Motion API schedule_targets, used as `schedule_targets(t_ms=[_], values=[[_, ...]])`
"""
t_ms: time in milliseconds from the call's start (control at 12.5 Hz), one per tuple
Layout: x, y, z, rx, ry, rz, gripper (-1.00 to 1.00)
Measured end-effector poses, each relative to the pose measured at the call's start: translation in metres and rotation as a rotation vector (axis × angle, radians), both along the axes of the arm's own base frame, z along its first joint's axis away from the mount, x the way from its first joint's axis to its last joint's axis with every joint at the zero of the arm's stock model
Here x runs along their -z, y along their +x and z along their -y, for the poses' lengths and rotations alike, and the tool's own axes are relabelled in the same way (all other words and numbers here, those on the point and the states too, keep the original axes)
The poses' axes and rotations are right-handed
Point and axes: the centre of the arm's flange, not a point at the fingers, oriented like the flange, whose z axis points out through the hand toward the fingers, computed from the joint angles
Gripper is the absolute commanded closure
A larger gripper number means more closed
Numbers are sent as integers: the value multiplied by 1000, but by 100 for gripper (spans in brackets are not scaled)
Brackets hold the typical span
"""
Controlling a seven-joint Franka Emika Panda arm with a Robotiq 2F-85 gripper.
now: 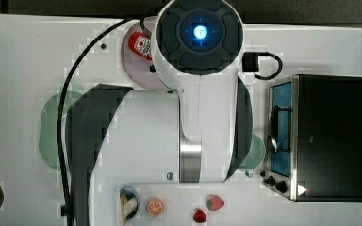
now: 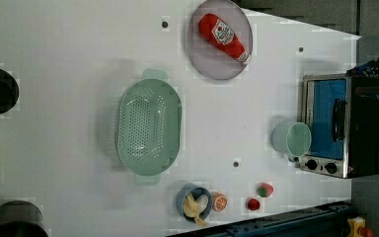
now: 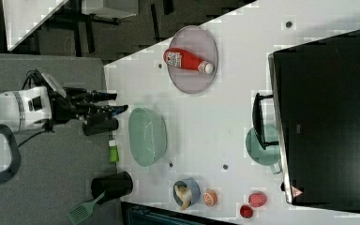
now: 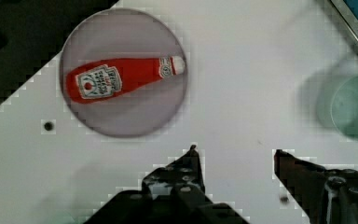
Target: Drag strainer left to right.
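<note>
Gripper (image 4: 235, 156) fingers apart, nothing between them, off the white table (image 2: 69, 44). Strainer (image 2: 149, 127) upright mid-table in the left view, between ketchup plate (image 2: 212, 64) and banana bowl (image 2: 183, 196), untouched.

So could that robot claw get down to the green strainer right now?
Probably yes: the gripper stands open and empty, apart from the strainer, whose bowl holds nothing and has bare table around it.

The arm reaches out level in the right view, its pincer (image 3: 117, 103) empty (fingers parted).
</note>
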Motion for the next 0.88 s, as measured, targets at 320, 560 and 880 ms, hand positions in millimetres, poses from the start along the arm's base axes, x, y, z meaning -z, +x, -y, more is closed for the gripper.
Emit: schedule_targets(t_ms=[320,560,880], values=[[-23,-136,12,96,-23,-140,-100],[-82,-153,-14,69,-31,64,-100],[-52,-117,-139,-25,-41,88,-100]])
